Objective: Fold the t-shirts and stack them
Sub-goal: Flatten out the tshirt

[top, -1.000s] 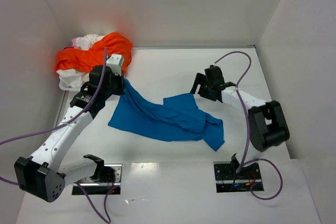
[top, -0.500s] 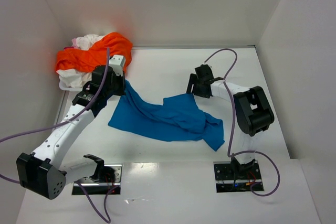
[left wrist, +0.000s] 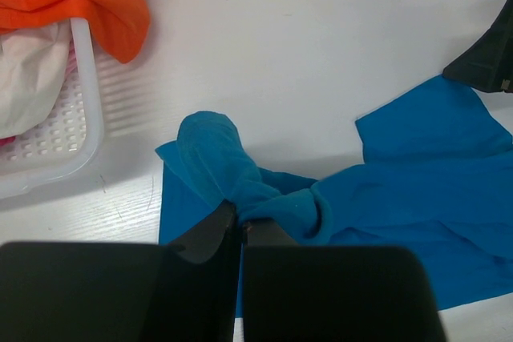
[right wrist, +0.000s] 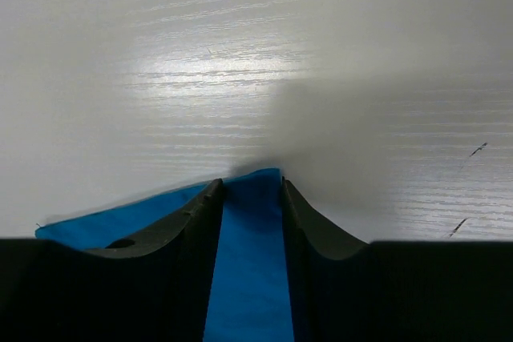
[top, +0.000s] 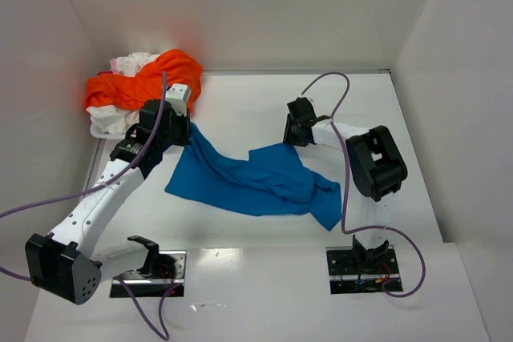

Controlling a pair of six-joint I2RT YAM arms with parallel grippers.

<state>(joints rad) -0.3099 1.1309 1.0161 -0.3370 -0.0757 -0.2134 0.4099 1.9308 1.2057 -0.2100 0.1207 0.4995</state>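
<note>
Loosely rumpled, the blue t-shirt (top: 240, 186) lay spread on the table (top: 240, 102), to the right of the basket (left wrist: 85, 94) and nearer the arm bases than it. One bunched end of the shirt reached up towards the basket's near right corner, and there the left gripper (left wrist: 239, 220) had its fingers clenched tight on a gathered fold of the blue cloth, lifting it high off the table just beside the basket's rim. The shirt's opposite upper corner lay well to the right of the basket, and the right gripper (right wrist: 251, 186) was lowered over it, its fingers (right wrist: 196, 214) parted and standing on either side of the pointed corner, with blue cloth showing flat between them and no pinch made. An orange t-shirt (top: 148, 78) was heaped over the basket, draping past its right side, with white and pinkish shirts (top: 132, 62) crumpled beneath and behind it at the basket's far edge.
</note>
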